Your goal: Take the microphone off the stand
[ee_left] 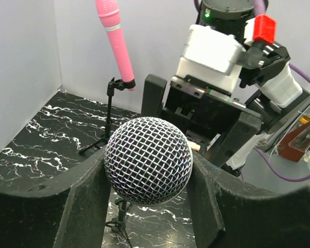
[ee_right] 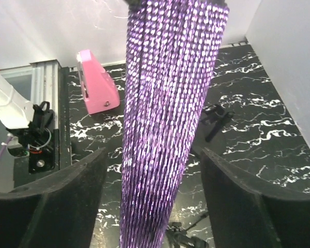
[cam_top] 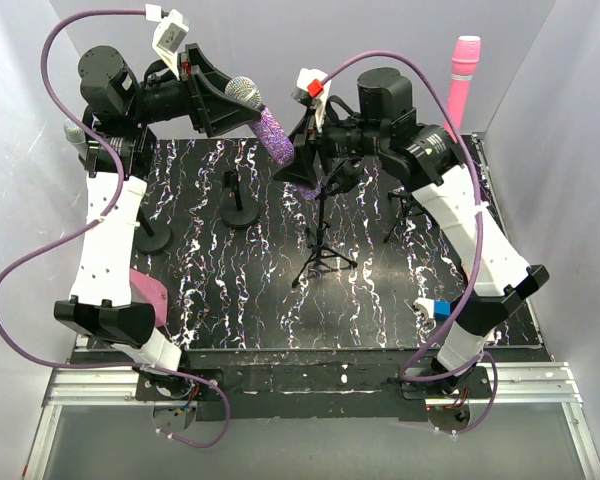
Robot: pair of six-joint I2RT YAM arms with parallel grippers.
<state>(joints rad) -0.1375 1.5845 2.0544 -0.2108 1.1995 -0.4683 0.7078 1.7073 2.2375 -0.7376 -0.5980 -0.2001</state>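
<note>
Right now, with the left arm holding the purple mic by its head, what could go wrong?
1. The left gripper clamps only the round mesh head; the microphone could slip or swing.
2. The right gripper straddles the body without touching, so there is no backup hold.
3. The tripod stand is near the mic's lower end; a swing could topple it.

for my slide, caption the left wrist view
left gripper clamping the microphone by its mesh head, pink microphone on stand behind

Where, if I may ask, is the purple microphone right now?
Top view, far centre, held aloft: the purple microphone, mesh head in the left claw, handle between the right claw's fingers.
</note>
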